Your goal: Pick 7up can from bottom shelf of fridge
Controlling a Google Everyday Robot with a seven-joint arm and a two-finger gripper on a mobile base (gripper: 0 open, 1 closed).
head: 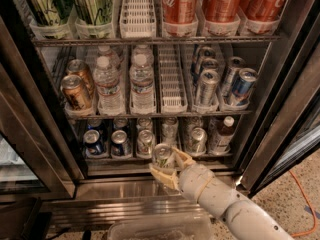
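I see my tan two-finger gripper (pixel 164 161) at the front edge of the narrow dark bottom shelf (pixel 105 158) of the stainless-steel glass-door fridge (pixel 115 189), with its fingers (pixel 183 158) pinching the short silver-topped, pale green 7up can (pixel 162 152). The can is lifted slightly at the front of the middle lane, to the right of the short dark blue cans (pixel 93 142).

Silver-topped 7up can (pixel 163 155) with a pale greenish side, clasped by the tan claw (pixel 170 165) of a light grey arm (pixel 227 206). Left of the 7up can: dark blue cans (pixel 93 143). High above it: red cans (pixel 179 1) with white script. Below it: the shiny steel fridge (pixel 125 189) base.
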